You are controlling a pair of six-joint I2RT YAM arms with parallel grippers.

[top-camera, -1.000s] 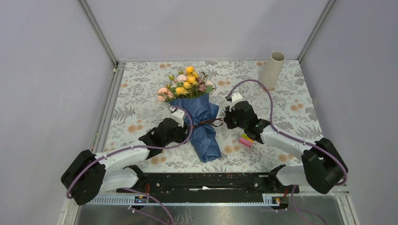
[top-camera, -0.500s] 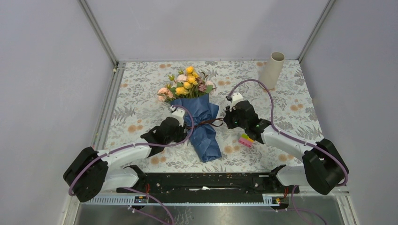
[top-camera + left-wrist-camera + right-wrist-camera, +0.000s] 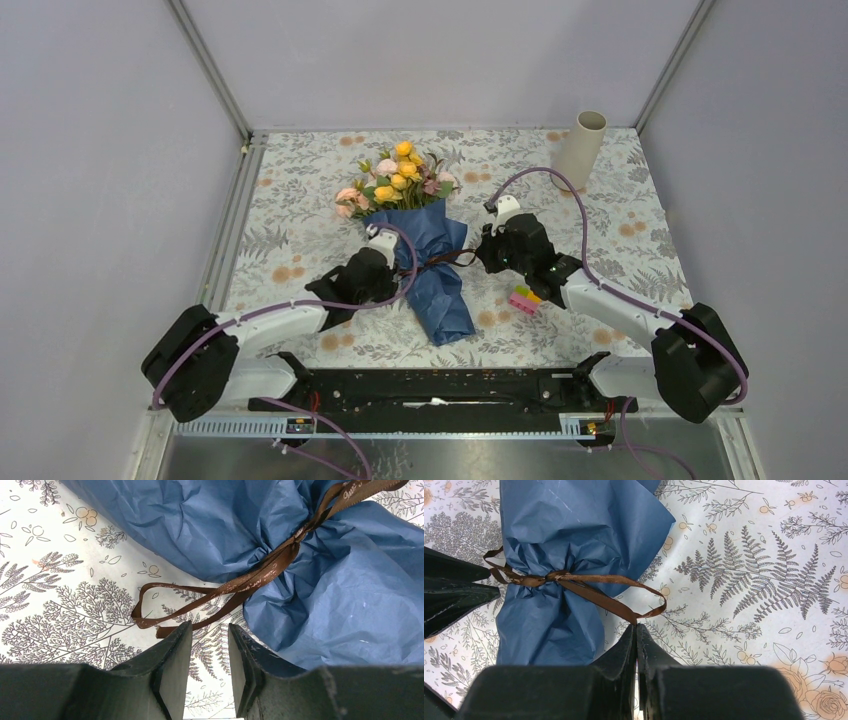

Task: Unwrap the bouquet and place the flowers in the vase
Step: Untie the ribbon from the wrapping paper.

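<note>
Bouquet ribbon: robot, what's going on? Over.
Right gripper shut on ribbon tail. Left gripper open, jaws at the other tail. Bouquet tied, wrapped; vase upright, far right. Pink brick by right arm, off the ribbon.

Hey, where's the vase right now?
In the top view, the beige vase stands at the far right corner of the floral tablecloth, well apart from the bouquet lying in the middle.

Overhead, plus wrist close-ups on bouquet (image 3: 435, 238)
</note>
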